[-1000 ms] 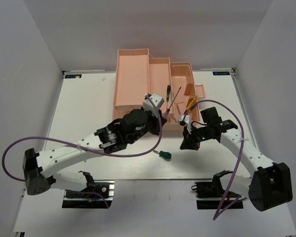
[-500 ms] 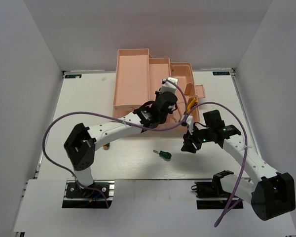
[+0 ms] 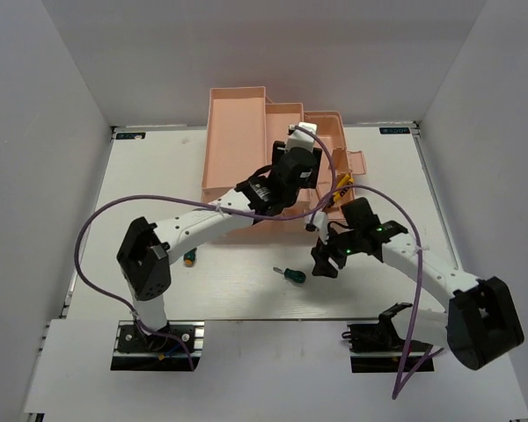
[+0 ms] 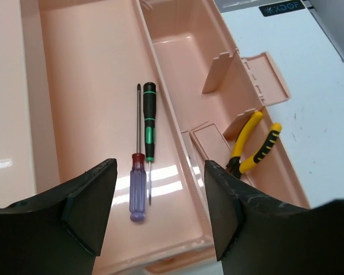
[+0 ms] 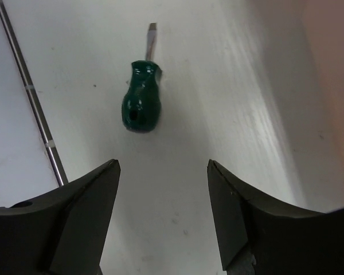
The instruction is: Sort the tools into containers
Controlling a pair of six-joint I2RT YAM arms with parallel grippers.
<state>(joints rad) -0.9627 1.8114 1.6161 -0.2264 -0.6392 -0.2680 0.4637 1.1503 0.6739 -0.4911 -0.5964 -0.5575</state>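
The salmon-pink toolbox (image 3: pixel 238 132) stands open at the back middle. My left gripper (image 3: pixel 295 167) hovers open over its long tray (image 4: pixel 86 86), nothing between its fingers (image 4: pixel 92 206). On that tray a purple-handled screwdriver (image 4: pixel 137 186) lies beside a dark green-handled one (image 4: pixel 149 117). Yellow-and-black pliers (image 4: pixel 255 143) (image 3: pixel 341 185) rest in the compartment to the right. My right gripper (image 3: pixel 320 265) (image 5: pixel 162 166) is open low over the table, a short way from a stubby green screwdriver (image 5: pixel 141 103) (image 3: pixel 290 275). An orange-green stubby screwdriver (image 3: pixel 189 258) lies partly under the left arm.
The toolbox's hinged flaps (image 4: pixel 264 77) stand up at its right side. A thin metal rail (image 5: pixel 28 86) runs along the table on the near side of the green screwdriver. Purple cables (image 3: pixel 97 229) loop from both arms.
My left gripper has reached over the long tray and opened above the purple-handled screwdriver. My right gripper has opened too but hardly moved, still a short way from the stubby green screwdriver.
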